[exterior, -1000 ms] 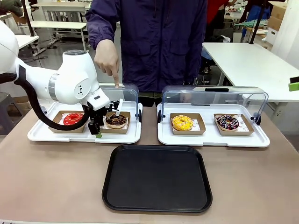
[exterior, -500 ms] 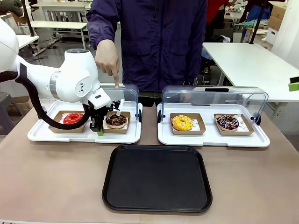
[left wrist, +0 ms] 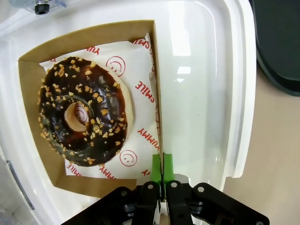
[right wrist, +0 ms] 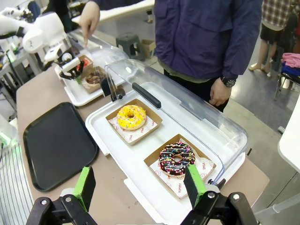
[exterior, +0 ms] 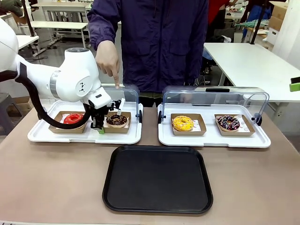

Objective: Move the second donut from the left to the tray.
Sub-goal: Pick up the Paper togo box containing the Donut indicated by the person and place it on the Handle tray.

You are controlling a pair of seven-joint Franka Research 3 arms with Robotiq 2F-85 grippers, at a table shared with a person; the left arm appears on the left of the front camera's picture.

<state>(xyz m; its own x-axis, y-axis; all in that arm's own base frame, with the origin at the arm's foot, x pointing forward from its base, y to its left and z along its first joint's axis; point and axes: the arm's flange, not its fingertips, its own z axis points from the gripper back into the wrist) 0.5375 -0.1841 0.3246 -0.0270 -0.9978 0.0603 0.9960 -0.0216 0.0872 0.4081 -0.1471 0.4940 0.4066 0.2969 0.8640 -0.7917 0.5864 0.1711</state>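
Note:
The second donut from the left has dark chocolate glaze with tan bits and lies in a small brown cardboard dish on the left white tray. My left gripper is shut, its green pads pinching the dish's side wall beside the donut. The black tray lies at the table's near middle, and its corner shows in the left wrist view. My right gripper hangs open, high up, off to the right of the right white tray, with nothing between its fingers.
A person stands across the table, one hand pointing down over the left tray's raised clear lid. A red donut sits left of the chocolate one. A yellow donut and a sprinkled donut sit in the right tray.
My left gripper has edged slightly right and up at the dish's wall, its wrist turning a little. The donuts, black tray and the person's hand have stayed put.

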